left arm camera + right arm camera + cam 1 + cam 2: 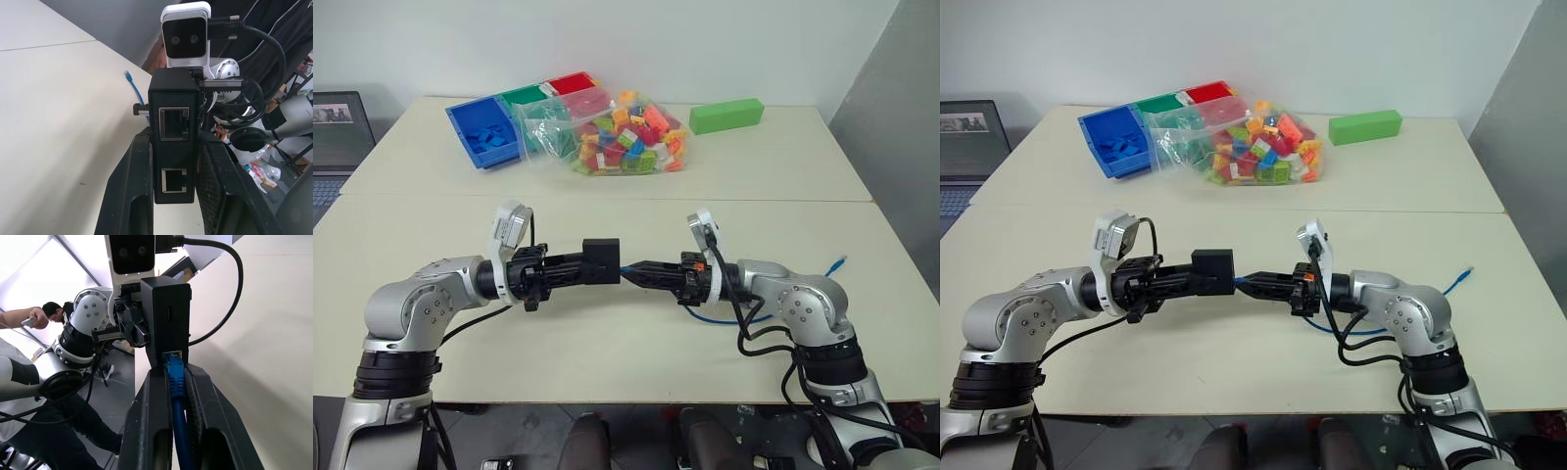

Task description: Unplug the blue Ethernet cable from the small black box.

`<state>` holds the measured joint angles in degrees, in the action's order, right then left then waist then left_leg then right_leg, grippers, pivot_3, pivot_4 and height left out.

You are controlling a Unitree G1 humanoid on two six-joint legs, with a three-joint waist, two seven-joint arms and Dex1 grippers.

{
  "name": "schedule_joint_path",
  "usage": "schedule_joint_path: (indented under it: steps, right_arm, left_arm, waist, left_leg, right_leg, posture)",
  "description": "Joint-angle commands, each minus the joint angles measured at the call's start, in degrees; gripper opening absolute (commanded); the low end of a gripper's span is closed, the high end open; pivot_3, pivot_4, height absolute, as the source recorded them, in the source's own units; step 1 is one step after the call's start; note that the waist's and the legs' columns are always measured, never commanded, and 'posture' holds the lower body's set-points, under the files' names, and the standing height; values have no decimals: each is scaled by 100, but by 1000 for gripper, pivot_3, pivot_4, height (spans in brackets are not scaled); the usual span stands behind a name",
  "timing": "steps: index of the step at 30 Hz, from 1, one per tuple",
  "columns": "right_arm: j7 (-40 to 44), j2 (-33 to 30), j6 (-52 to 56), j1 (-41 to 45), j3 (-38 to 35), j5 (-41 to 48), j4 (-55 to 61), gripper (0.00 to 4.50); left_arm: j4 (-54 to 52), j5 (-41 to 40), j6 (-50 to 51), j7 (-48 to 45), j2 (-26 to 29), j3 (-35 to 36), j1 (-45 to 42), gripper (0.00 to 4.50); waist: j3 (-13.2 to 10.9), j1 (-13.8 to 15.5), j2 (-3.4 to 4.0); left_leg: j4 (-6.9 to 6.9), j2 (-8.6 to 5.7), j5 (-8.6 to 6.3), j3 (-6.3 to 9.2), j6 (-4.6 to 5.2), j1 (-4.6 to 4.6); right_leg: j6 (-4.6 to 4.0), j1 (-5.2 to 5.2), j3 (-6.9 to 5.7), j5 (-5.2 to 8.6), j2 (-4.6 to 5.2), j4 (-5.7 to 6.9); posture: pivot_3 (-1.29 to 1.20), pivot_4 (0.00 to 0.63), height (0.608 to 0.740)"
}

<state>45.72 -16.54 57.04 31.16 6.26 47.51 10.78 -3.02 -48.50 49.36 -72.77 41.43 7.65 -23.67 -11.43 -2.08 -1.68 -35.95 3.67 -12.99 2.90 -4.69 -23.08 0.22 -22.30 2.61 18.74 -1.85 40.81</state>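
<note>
The small black box (pixel 601 259) is held above the worktop (pixel 607 352) near the middle of the head view, clamped between the fingers of the left gripper (pixel 579 268), which reaches in from nine o'clock. In the left wrist view the box (pixel 173 132) is seen pinched between the two fingers (pixel 132 196), with two empty ports on its facing side.

From three o'clock the right gripper (pixel 636 271) is pointed at the box, and its fingers are closed on the blue Ethernet cable (pixel 628 267) just behind the plug. In the right wrist view the cable (pixel 176 396) is gripped between the fingers (pixel 149 431), with its plug end seated at the lower edge of the box (pixel 168 318). The rest of the cable is looped on the worktop below the right arm, and its free end (pixel 840 262) is laid at about three o'clock, near the worktop edge.

Toward twelve o'clock, well apart from the grippers, a clear bag of coloured bricks (pixel 607 132) is lying beside a blue bin (pixel 484 132), with green and red bins behind it. A green block (pixel 725 115) is placed at one o'clock, and a laptop (pixel 337 127) at ten o'clock.

A person (pixel 54 313) is visible in the right wrist view, beyond the left arm.
</note>
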Motion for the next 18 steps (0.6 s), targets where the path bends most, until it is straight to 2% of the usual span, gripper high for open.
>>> schedule_joint_path:
  steps: [1, 5, 14, 18]
  right_arm:
    - [39, -32, 39, 92, -70, 104, 79, 72]
    - [11, -84, 89, 88, -118, 104, 21, 72]
    - [202, -898, 24, -306, -430, -6, -182, 72]
    - [-250, -796, -847, -128, -671, -678, -978, 72]
  left_arm:
    - [-62, -46, -72, -22, 75, 116, -66, 792]
    - [-77, 11, -102, -49, 109, 97, -8, 792]
    - [63, 196, -327, -10, 289, 235, 201, 792]
    - [6, 160, -318, 74, 265, 284, 249, 792]
  waist:
    - [0, 0, 0]
    - [0, -1, 0]
    - [-1, 3, 0]
    - [0, -3, 0]
  left_leg:
    - [0, 0, 0, 0, 0, 0]
    - [0, 0, 0, 0, 0, 0]
    - [1, -1, 0, 0, 1, -4]
    - [1, 0, 0, 0, 1, -5]
  right_leg:
    - [0, 0, 0, 0, 0, 0]
    - [0, 0, 0, 0, 0, 0]
    - [0, -1, 0, 0, 0, -8]
    - [0, -1, 2, 0, 0, -8]
  posture:
    - [0, 150, 740]
    - [0, 150, 740]
    - [0, 150, 740]
    - [0, 150, 740]
